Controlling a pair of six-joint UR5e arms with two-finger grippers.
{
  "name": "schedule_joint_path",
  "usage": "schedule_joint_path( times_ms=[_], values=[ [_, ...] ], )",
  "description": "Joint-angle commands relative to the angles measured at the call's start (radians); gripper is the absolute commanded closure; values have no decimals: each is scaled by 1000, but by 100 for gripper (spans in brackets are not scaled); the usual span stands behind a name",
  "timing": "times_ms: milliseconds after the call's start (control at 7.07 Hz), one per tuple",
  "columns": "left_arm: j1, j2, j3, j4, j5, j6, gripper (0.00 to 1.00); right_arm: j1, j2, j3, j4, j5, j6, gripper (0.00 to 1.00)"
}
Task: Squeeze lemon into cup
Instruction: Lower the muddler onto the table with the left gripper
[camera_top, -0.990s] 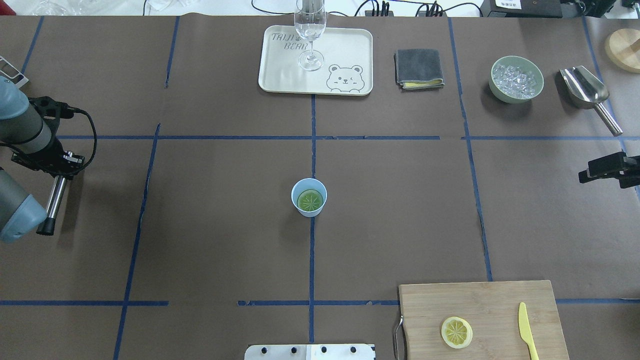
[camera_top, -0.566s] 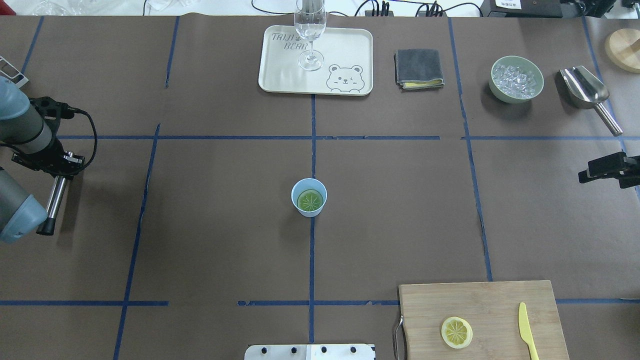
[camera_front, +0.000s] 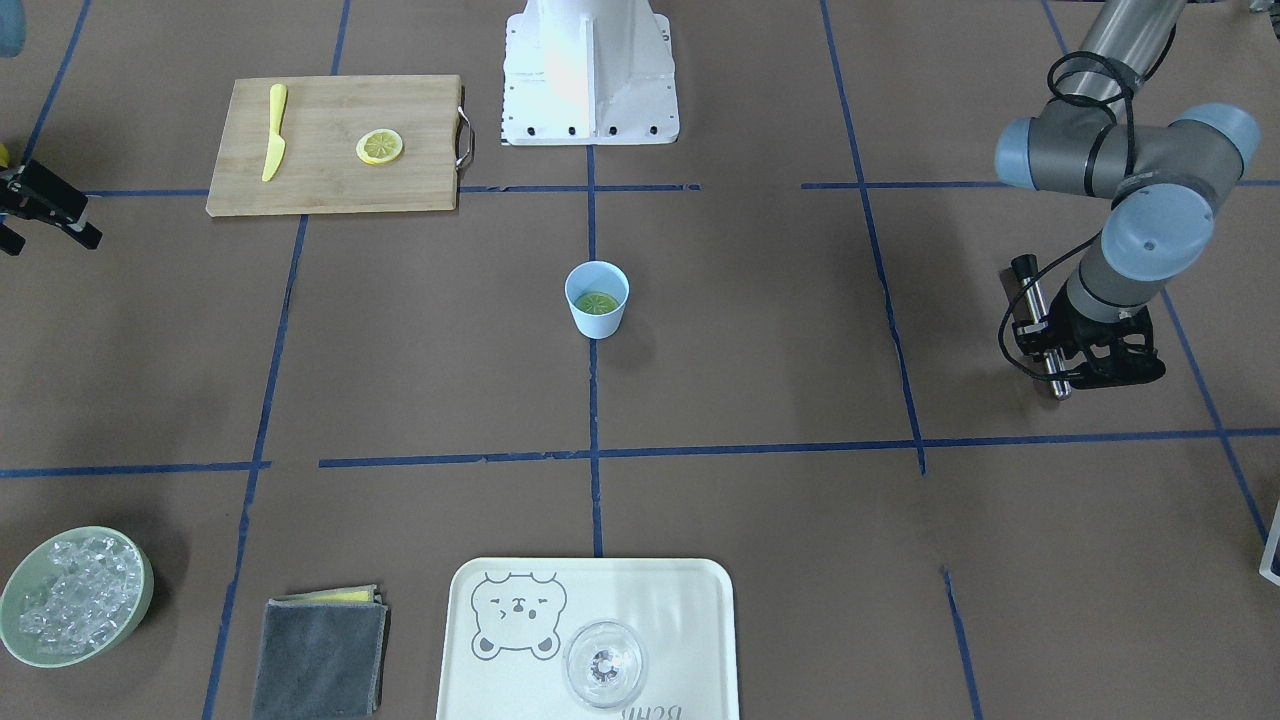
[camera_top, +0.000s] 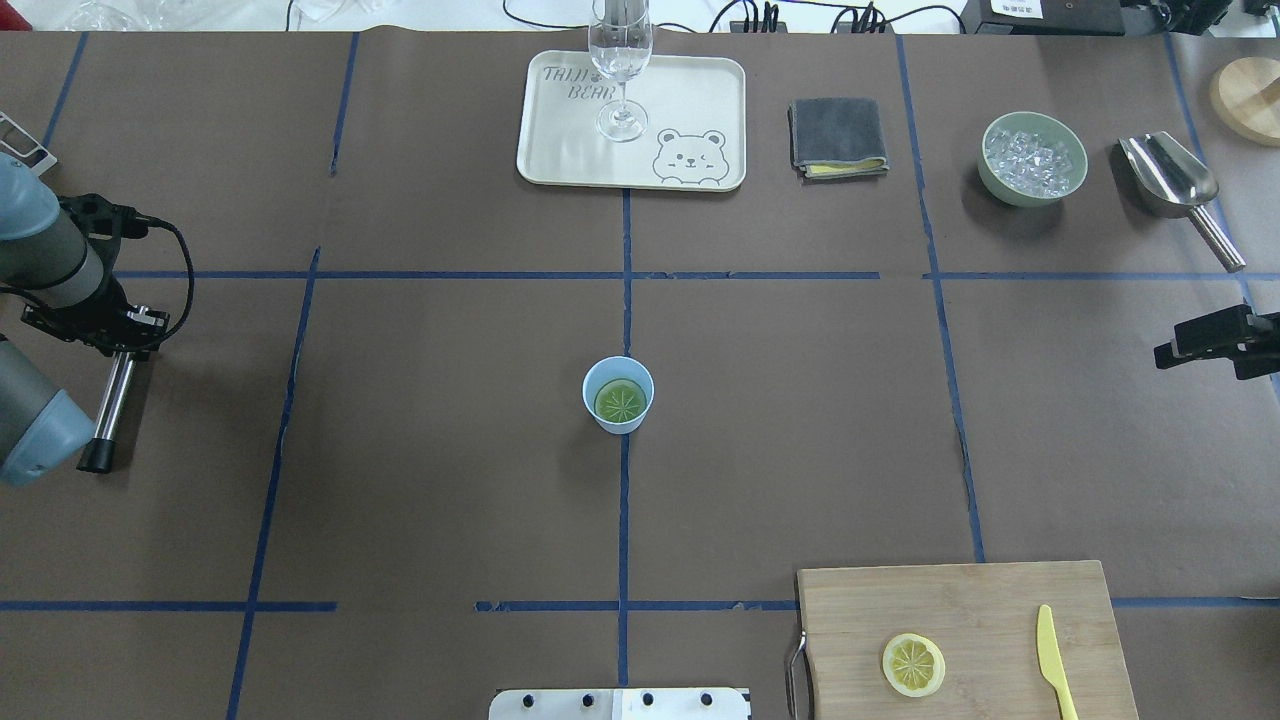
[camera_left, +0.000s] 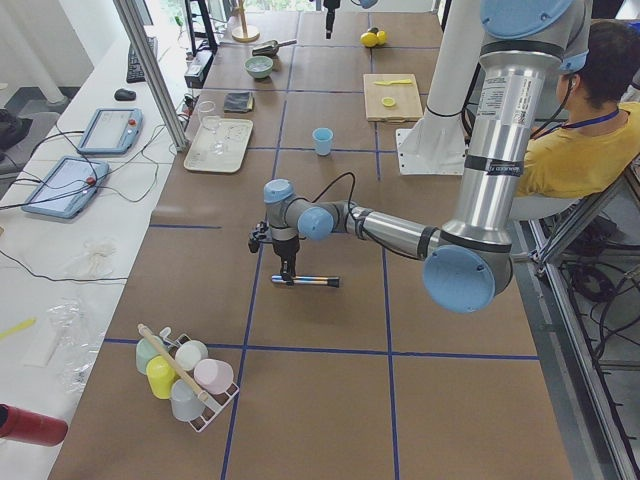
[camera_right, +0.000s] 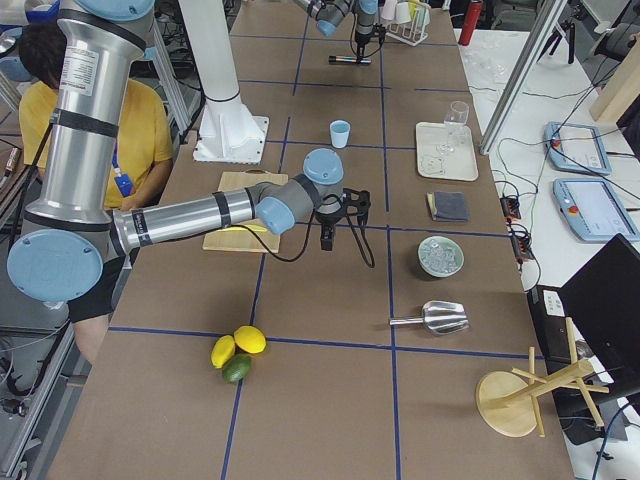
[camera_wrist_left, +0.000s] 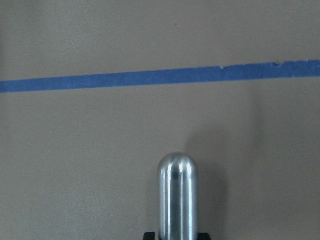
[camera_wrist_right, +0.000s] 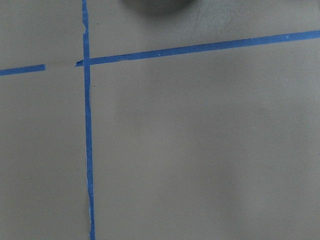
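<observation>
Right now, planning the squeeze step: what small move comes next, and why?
Probably open the left pincer further to let go of the silver metal rod with a black end, away from the light blue tapered cup: the round lemon slice already lies inside it, and the rod is low over the table, far off to the side.

The metal rod (camera_top: 110, 405) in the left gripper (camera_top: 122, 338) has swung slightly, and the right gripper (camera_top: 1172, 348) edged inward.
</observation>
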Motion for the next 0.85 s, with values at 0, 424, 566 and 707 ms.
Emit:
schedule_joint_path(
  times_ms=[0,424,566,707],
  values=[
    [-2,3,-57,8,0,1,19,2,0,-1,0,8,-2,0],
    [-238,12,-183,16,-123,225,0,75,-12,-15,-11,13,-17,0],
    [-346,20,-173,18,-186,388,0,133,-12,-52,-21,23,-100,0],
    [-453,53,-168,54,-211,491,0,190,-6,-137,-21,48,-233,0]
  ],
)
